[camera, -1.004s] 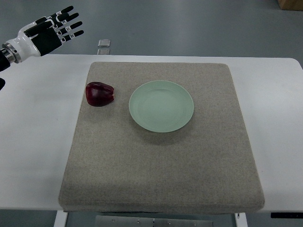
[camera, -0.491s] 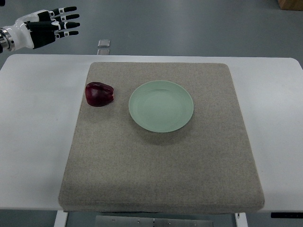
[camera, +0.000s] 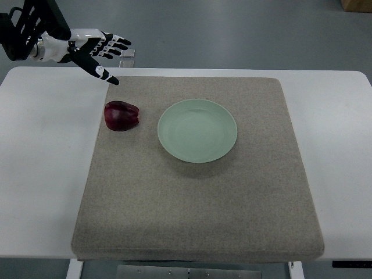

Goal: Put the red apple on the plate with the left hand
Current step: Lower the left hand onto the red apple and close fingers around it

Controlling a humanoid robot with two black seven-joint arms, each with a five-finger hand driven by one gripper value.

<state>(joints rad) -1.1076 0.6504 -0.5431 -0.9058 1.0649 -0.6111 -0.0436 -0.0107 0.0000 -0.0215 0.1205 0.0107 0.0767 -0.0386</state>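
A dark red apple [camera: 122, 115] lies on the grey mat [camera: 197, 197] near its left edge. A pale green plate [camera: 197, 130] sits just right of the apple, empty. My left hand [camera: 100, 53] comes in from the upper left and hovers above the table's far edge, behind and a little left of the apple. Its fingers are spread, the thumb points down toward the mat, and it holds nothing. The right hand is out of view.
The mat lies on a white table [camera: 40, 174]. A small grey object [camera: 128, 53] lies on the floor beyond the table's far edge, partly hidden by my fingers. A brown box corner [camera: 356, 4] shows at the top right.
My left hand has moved right and down toward the apple, and more of the black forearm now shows. The apple and plate have not moved.
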